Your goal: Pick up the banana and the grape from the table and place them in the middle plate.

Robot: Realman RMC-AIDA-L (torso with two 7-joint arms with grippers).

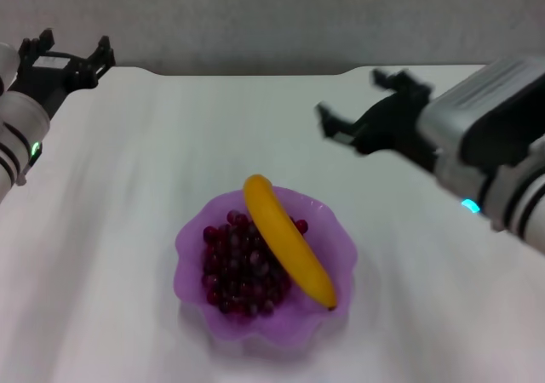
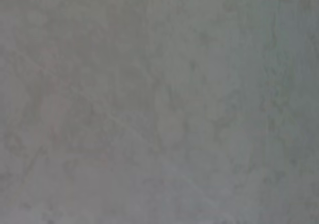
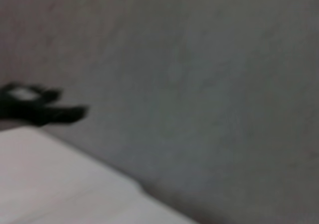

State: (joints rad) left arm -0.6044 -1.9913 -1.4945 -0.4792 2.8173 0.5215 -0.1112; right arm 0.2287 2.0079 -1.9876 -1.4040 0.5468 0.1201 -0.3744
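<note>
Banana (image 1: 288, 238) and grape (image 1: 238, 268) (plated) lie well below both grippers' spread, empty fingers

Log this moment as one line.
banana + grape in middle plate | left tool open, raised | right tool open, raised

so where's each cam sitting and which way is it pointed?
Head: up high, looking down at the plate holding the banana and grapes; left gripper and right gripper both open, raised.
Left wrist: faces blank grey wall; no body shown.
Right wrist: faces the wall over the table.
Shared: head and right wrist both show the left gripper.
</note>
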